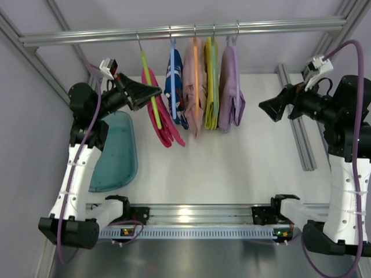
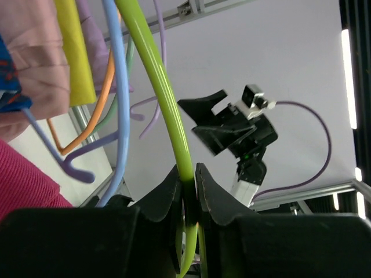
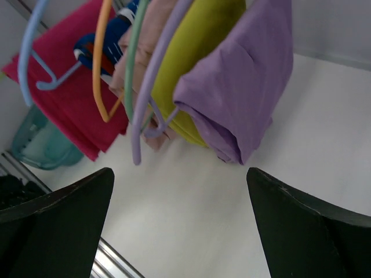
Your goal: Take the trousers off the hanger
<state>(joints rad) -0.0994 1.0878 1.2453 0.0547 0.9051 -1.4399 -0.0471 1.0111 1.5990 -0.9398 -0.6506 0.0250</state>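
The magenta-pink trousers (image 1: 164, 123) hang folded over the lime-green hanger (image 1: 151, 90), leftmost on the rail. My left gripper (image 1: 153, 91) is shut on the hanger; in the left wrist view the green bar (image 2: 168, 98) runs down between the closed fingertips (image 2: 189, 184), and a corner of the trousers (image 2: 26, 185) shows at lower left. My right gripper (image 1: 265, 108) is open and empty, to the right of the hanging clothes. In the right wrist view its fingers (image 3: 64, 202) stand wide apart, and the trousers (image 3: 69, 98) show at upper left.
A metal rail (image 1: 185, 32) carries a blue patterned garment (image 1: 175, 87), a peach-pink garment (image 1: 195, 87), a yellow garment (image 1: 211, 87) and a lilac garment (image 1: 231, 90). A teal bin (image 1: 116, 153) sits at the left. A metal strip (image 1: 295, 124) runs along the right.
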